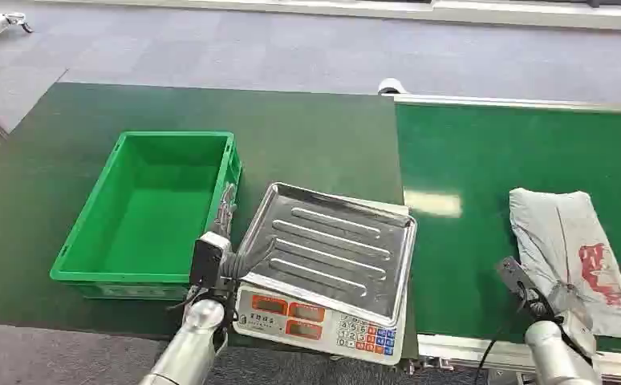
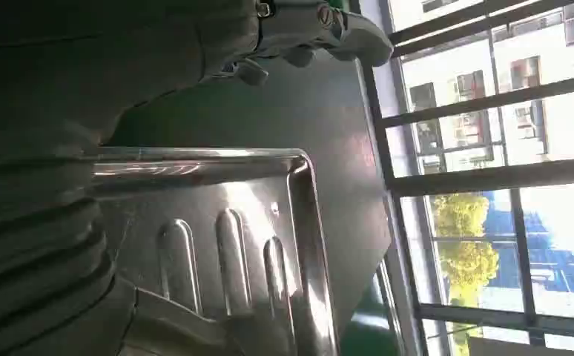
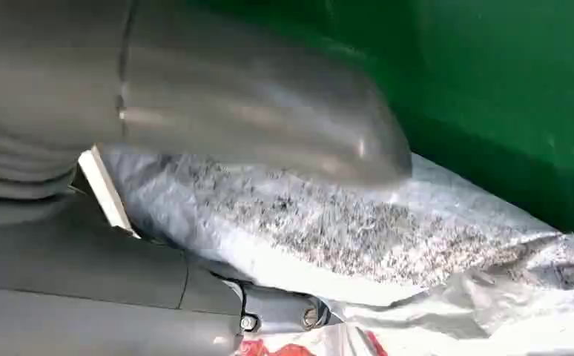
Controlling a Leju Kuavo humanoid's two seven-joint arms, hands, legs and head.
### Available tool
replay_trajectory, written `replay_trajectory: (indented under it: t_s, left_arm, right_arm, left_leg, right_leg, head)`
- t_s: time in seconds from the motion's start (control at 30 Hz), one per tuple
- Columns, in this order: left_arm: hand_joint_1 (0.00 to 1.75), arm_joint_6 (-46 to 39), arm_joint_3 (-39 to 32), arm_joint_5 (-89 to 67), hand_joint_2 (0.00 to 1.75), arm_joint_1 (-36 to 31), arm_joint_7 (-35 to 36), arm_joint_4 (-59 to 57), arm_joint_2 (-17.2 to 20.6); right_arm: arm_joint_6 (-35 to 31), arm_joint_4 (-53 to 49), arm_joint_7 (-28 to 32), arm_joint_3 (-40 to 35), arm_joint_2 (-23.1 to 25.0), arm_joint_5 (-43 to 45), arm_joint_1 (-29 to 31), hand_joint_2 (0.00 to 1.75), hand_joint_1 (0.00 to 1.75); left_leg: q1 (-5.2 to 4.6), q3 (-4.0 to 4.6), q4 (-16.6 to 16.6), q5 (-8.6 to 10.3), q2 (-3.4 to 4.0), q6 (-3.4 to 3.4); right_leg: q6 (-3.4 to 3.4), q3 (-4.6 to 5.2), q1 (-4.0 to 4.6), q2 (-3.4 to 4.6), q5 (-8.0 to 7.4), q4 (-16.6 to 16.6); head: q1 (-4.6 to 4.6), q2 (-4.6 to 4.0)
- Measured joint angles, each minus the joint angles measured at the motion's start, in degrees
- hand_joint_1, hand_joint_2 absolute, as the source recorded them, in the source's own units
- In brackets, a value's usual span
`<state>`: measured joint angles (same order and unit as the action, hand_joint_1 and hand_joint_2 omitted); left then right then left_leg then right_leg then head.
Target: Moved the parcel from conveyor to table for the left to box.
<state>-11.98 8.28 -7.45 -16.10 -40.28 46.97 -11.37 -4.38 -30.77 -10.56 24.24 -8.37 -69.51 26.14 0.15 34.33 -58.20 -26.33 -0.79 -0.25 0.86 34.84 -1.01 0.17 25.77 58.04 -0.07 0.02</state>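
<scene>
Our right hand (image 1: 562, 309) is down on the near end of the parcel (image 1: 576, 249), and the right wrist view shows the thick thumb (image 3: 269, 111) lying across the top of the grey wrapper while darker fingers (image 3: 195, 297) sit under its edge, so we judge that we are gripping the parcel, or at least closing on it. The parcel lies flat on the green conveyor (image 1: 484, 160), directly ahead of that hand and reaching away from it; nothing shows it lifted off the belt. Its long axis runs from our right hand outward, away from the body, with a slight lean toward our left at the far end; the red print sits on the half nearer the hand. Further toward our left, past the belt's edge, stands the scale (image 1: 323, 273) with its ribbed steel pan, and our left hand (image 1: 225, 220) waits at the pan's left rim, fingers raised between the pan and the green crate (image 1: 151, 212). We cannot tell from the pictures whether that hand is spread or curled, but it appears to hold nothing. The crate just beyond it has nothing in it. As for progress, we judge the task barely begun: the grasp is being made, while the lift, the carry across to the dark green table (image 1: 171, 108) and the boxing by the left hand are all yet to come.
</scene>
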Motion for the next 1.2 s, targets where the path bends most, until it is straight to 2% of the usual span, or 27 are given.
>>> replay_trajectory:
  t_s: [0.23, 0.5, 0.6, 0.8, 1.03, 1.2]
  left_arm:
    - [0.0, -0.22, -0.39, -0.29, 1.75, 0.26, 0.0, 0.0, -0.04]
    - [0.0, -0.2, -0.65, -0.59, 1.75, 0.43, 0.0, 0.04, -0.09]
    - [0.0, 0.31, -1.03, -1.55, 1.75, 0.55, 0.0, 0.17, -0.35]
    - [0.0, 0.55, -1.42, -1.66, 1.75, 0.54, 0.0, 0.22, -0.52]
    - [0.0, 0.79, -1.86, -1.86, 1.75, 0.59, 0.0, 0.52, -0.55]
    - [0.0, 1.16, -2.12, -1.88, 1.75, 0.61, 0.0, 0.85, -0.52]
  right_arm:
    - [1.1, -0.13, 3.04, -2.69, 0.0, 2.49, 0.92, 1.75, 1.75]
    - [0.55, -0.83, 3.39, -3.69, 0.0, 3.41, 0.9, 1.75, 1.75]
    - [0.44, -5.62, 3.98, -7.08, 0.35, 5.16, -0.94, 1.75, 1.75]
    - [0.51, -7.26, 4.22, -8.22, 0.68, 5.36, -1.61, 1.75, 1.75]
    - [-2.49, -11.19, 7.85, -9.29, 1.36, 7.7, -3.42, 1.75, 1.75]
    - [-4.91, -14.56, 13.97, -9.29, 1.95, 12.73, -3.85, 1.75, 1.75]
  left_leg:
    - [0.0, -0.16, 0.0, -0.02, 0.17, 0.01]
    - [0.0, -0.25, 0.0, -0.02, 0.17, 0.01]
    - [0.0, -0.24, 0.01, 0.0, 0.11, -0.01]
    - [0.0, -0.22, 0.01, -0.02, 0.1, 0.0]
    - [0.0, -0.18, 0.01, -0.02, 0.09, 0.0]
    - [0.0, -0.16, 0.01, -0.01, 0.1, 0.0]
  right_leg:
    - [0.02, -0.11, 0.0, 0.1, -0.03, -0.01]
    - [0.02, -0.19, 0.0, 0.09, -0.03, -0.01]
    - [0.0, -0.19, 0.0, 0.07, -0.04, 0.0]
    - [0.0, -0.18, 0.0, 0.06, 0.01, -0.01]
    - [0.0, -0.15, -0.01, 0.05, 0.01, 0.0]
    - [0.0, -0.12, -0.01, 0.06, 0.01, 0.0]
  head:
    - [0.0, 0.0]
    - [0.0, 0.0]
    - [0.0, 0.0]
    - [0.0, 0.0]
    - [0.0, 0.0]
    - [0.0, 0.0]
